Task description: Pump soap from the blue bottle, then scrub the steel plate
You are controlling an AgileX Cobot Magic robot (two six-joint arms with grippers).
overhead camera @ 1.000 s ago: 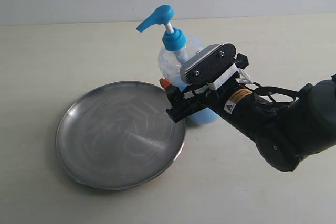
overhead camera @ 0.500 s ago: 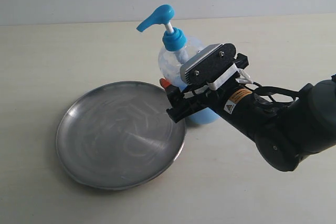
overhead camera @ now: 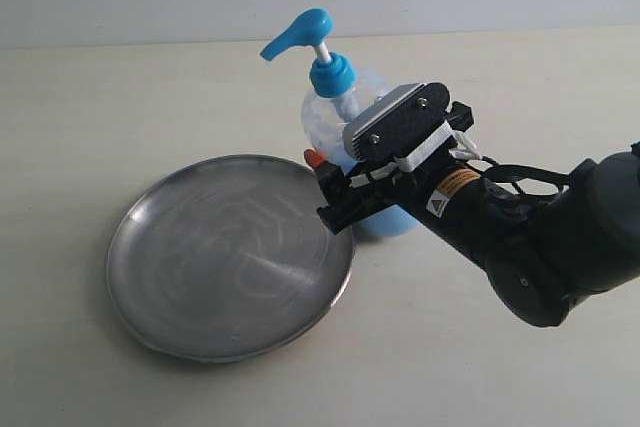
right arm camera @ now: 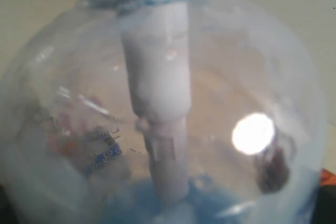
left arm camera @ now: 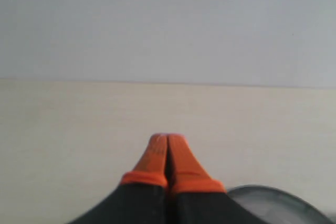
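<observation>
Nearest: steel plate [overhead camera: 200,277], flat, its rim just beside the base of the blue bottle [overhead camera: 335,112]. The right gripper [overhead camera: 360,162] straddles the bottle's body, jaws wide and clamped on it. The soap [overhead camera: 385,222] sits low inside. The left gripper [left arm camera: 167,145] has its fingertips pressed together, empty; its place relative to the bottle is unclear.

Steel plate [overhead camera: 200,277] on table [overhead camera: 100,97], bottle [overhead camera: 328,112] upright just behind its right rim, right gripper [overhead camera: 365,162] astride the bottle
</observation>
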